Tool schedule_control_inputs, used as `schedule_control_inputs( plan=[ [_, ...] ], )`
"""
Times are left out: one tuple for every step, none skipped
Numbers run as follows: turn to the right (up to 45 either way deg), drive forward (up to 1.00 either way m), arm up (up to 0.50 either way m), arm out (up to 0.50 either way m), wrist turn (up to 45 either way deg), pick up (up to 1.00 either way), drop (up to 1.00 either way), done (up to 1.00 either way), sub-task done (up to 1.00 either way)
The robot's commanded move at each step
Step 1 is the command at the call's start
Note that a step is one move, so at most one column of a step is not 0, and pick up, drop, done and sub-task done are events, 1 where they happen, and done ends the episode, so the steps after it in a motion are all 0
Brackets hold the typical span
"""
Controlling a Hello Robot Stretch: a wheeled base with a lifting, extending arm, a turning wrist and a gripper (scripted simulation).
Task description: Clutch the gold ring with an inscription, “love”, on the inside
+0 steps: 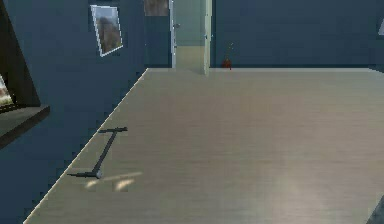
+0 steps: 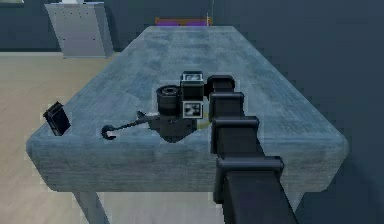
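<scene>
Gripper [image 2: 112, 130] hangs over the blue-grey table [image 2: 290, 120], near the table's near edge, thin fingers pointing toward the table's left edge in the arm side view. Ring not made out anywhere on the table; a tiny dark curl at the fingertips may or may not be it. Cannot tell whether the gripper holds anything. Small dark box [image 2: 57, 118] stands at the table's left edge, apart from the fingers. Judgement: step in hand is the final approach and grasp. Best done slowly: bring the tips level with the tabletop, stay clear of the dark box, lift straight up, then check that something hangs there.
</scene>
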Motion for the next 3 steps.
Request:
schedule_control_inputs(
  plan=[
    [0.0, 0.0, 0.0, 0.0, 45.0, 0.0, 0.0, 0.0, 0.0],
    [0.0, 0.0, 0.0, 0.0, 15.0, 0.0, 0.0, 0.0, 0.0],
    [0.0, 0.0, 0.0, 0.0, 0.0, 1.0, 0.0, 0.0, 0.0]
  ],
)
